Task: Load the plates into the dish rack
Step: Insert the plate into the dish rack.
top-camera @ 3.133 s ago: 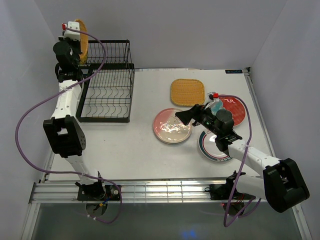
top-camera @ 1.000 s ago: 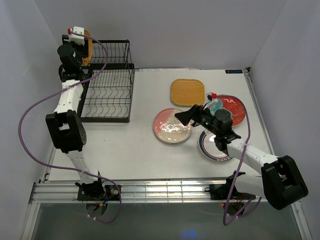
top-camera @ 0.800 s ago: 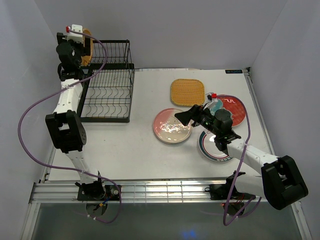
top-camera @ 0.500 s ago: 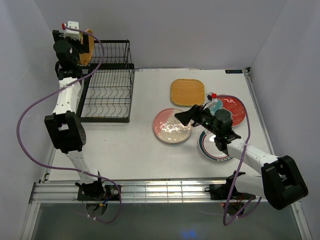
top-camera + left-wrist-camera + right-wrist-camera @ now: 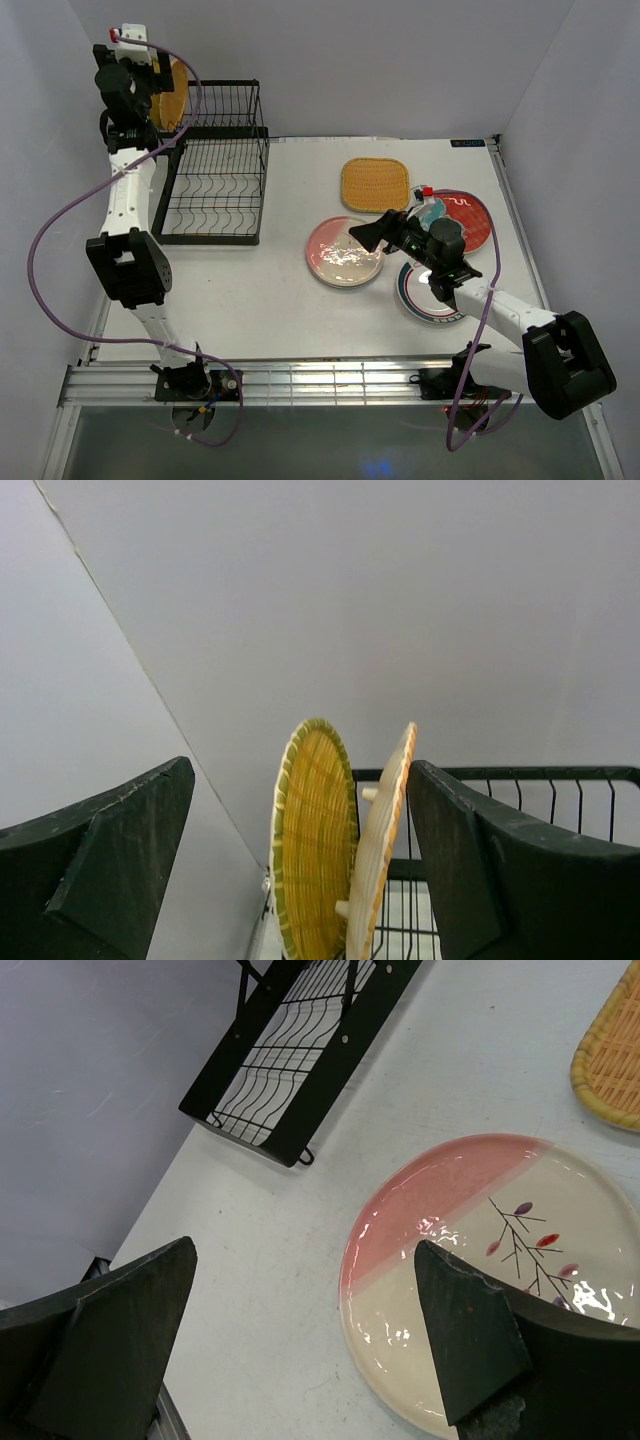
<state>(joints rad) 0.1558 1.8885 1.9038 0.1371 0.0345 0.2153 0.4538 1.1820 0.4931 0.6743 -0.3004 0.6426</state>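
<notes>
A round yellow woven plate point(image 5: 176, 88) stands on edge at the rear left of the black dish rack point(image 5: 215, 185). My left gripper point(image 5: 143, 72) hovers open just left of it, touching nothing. In the left wrist view the yellow face point(image 5: 315, 850) and a cream, orange-rimmed edge point(image 5: 380, 840) stand side by side; I cannot tell if they are one plate or two. My right gripper point(image 5: 366, 236) hangs open above the pink-and-white plate point(image 5: 343, 254), also seen flat on the table as the pink-and-white plate point(image 5: 470, 1190). The rounded-square yellow plate point(image 5: 375, 184) lies behind it.
A red plate point(image 5: 468, 216) with a teal pattern lies at the right, partly covered by my right arm. A white plate with green rings point(image 5: 425, 298) lies under that arm. The left wall stands close beside my left gripper. A purple cable point(image 5: 60, 230) loops off the left arm.
My left gripper has opened, let go of the yellow plate and drawn up a little. The plate stays upright in the rack. The right arm has not moved.
</notes>
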